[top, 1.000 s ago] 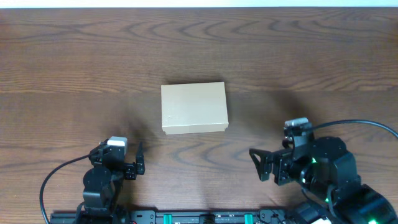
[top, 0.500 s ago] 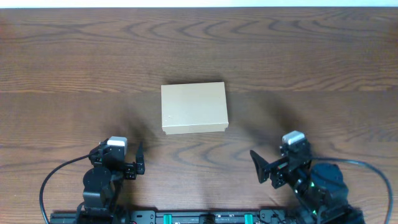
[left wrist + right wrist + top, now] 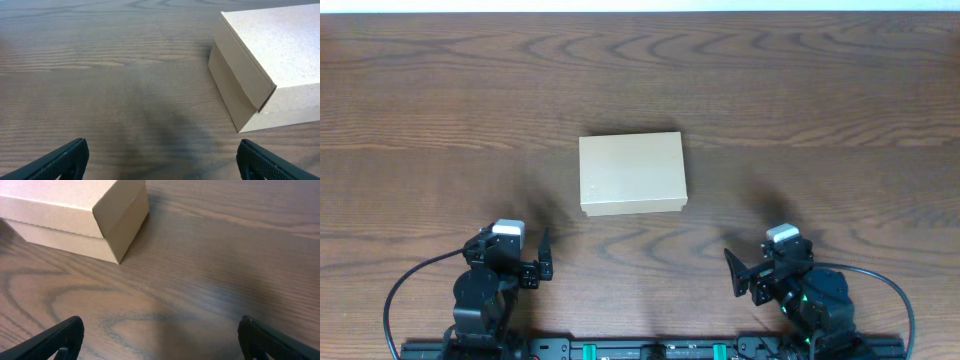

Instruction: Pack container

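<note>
Judging by its closed flap, the box (image 3: 632, 173) could be shoved farther if pried one-handed; left gripper (image 3: 162, 162) and right gripper (image 3: 160, 341) are spread, empty.

A robotics lab bench: wood-grain table (image 3: 440, 90) with left arm (image 3: 485, 290) and right arm (image 3: 812, 300) mounted on a black rail (image 3: 650, 351).

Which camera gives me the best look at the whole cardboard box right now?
Overhead: the cardboard box sits fully in frame, lid shut, all four edges visible. The left wrist view shows only one corner and the lid's overlap, cropped at right; the right wrist view catches just a corner at top left.
</note>
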